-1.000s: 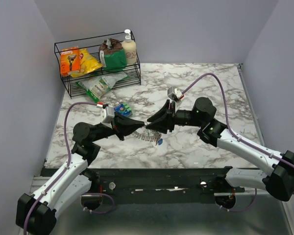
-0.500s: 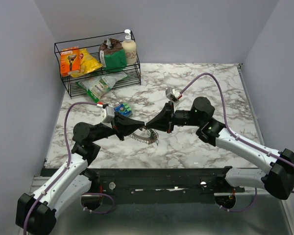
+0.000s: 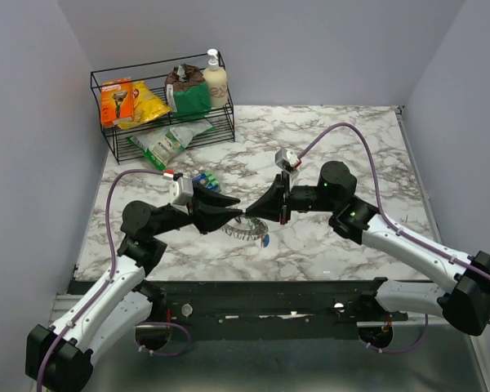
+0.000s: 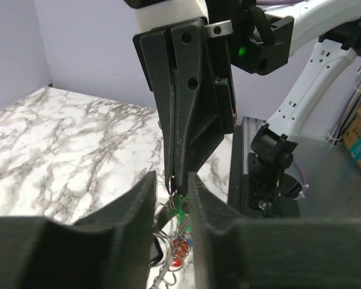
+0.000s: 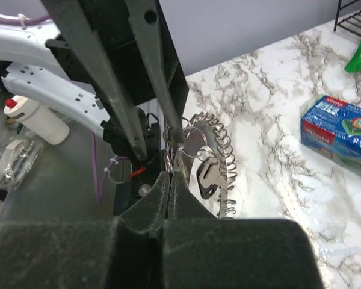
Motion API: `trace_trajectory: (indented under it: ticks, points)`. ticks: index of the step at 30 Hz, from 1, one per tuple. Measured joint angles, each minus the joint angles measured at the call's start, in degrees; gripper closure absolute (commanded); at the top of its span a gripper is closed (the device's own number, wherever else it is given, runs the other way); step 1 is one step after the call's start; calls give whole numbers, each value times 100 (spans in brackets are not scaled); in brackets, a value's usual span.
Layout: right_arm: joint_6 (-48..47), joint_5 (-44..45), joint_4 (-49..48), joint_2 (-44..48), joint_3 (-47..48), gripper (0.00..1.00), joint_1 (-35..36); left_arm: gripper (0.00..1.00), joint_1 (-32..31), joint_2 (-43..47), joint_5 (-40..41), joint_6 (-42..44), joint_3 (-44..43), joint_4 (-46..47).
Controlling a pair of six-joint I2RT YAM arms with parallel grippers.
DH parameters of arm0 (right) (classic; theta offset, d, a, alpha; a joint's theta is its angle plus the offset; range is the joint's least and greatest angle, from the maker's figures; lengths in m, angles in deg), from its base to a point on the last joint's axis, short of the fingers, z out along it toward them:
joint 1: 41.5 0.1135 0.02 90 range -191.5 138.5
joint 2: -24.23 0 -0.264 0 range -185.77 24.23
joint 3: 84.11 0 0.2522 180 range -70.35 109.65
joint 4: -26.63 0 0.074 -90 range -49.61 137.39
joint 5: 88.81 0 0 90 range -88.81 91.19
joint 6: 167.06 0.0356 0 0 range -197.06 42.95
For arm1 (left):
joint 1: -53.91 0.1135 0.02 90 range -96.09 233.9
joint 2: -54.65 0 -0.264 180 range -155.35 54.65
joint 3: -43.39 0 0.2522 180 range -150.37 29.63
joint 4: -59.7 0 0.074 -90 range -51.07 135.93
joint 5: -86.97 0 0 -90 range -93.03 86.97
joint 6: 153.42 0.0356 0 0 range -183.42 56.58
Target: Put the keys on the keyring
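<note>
The crowded spot is mid-tabletop: the left gripper (image 3: 238,214) and right gripper (image 3: 250,213) meet tip to tip. The right fingers (image 4: 186,120), pressed together, reach level to the tips of the parted left fingers (image 4: 132,211) — nothing else fits there. Just under the tips, the coiled wire keyring (image 5: 224,159) and the keys (image 5: 207,179) block the way. A blue box (image 5: 340,129) lies just behind the left gripper, closing that side. A wire rack (image 3: 163,122) fills the far left corner, with a green packet (image 3: 165,143) at its foot. The tabletop (image 3: 351,139) lies open on the right and at the far edge — only the right arm and its purple cable (image 3: 343,129) cross it.
</note>
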Motion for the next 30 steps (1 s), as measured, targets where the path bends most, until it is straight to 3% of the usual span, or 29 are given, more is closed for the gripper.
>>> trace_trajectory:
  ticks: [2, 7, 12, 20, 30]
  points:
    - [-61, 20, 173, 37, 2, 99, 2, 45, -4, 4, -11, 98, -155, -210]
    - [-225, 85, 555, 153, 20, 99, 2, 39, -7, -9, -81, 354, -557, -713]
    - [-507, 114, 1088, 208, 186, 99, 2, 38, -7, -417, -376, 1010, -1550, -2131]
    - [-1119, 175, 2330, 203, 704, 99, 2, 37, -247, -1410, -584, 2688, -3368, -5296]
    - [-1792, 348, 3740, 44, 1279, 99, 2, 52, -955, -2310, -509, 3593, -4406, -7462]
